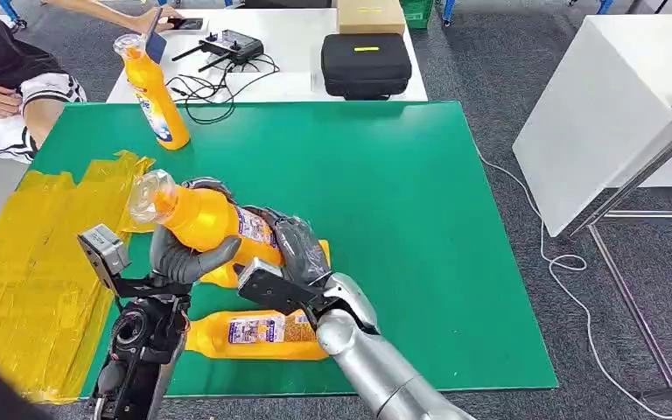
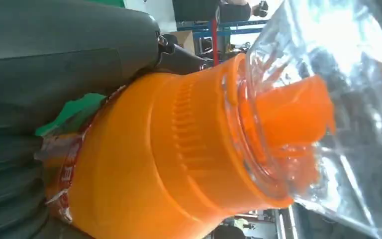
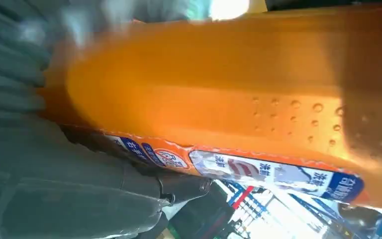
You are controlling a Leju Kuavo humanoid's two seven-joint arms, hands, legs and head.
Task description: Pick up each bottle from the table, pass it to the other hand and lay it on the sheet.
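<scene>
While both hands are on the one bottle, this reads as the middle of the handover.

Sheet: yellow sheet [image 1: 26,262] lies at the left edge of the green mat [image 1: 402,219], crinkled, partly hanging off the near-left corner.
Left hand: left hand [image 1: 191,255] is wrapped round the held bottle [image 1: 206,219] near its shoulder, thumb underneath, fingers closed on it.
Held bottle: lifted off the mat, tilted, clear cap [image 1: 147,196] pointing left and far, toward the sheet.
Right hand: right hand [image 1: 297,249] clasps the lower, labelled part of the same bottle.
Handling, judged: rigid orange plastic, smooth and probably slick; raised dots show on its wall in the right wrist view. Looks full, so fairly heavy. The ribbed shoulder below the cap is the surer hold; the thin clear cap looks brittle and should not take load.
Other bottles: two lying bottles [image 1: 258,334] on the near mat under the arms; one standing bottle [image 1: 156,87] at the far-left edge.
Room: a short, open path left to the sheet; the mat's right half is bare. A seated person [image 1: 4,96] is close at far left.
</scene>
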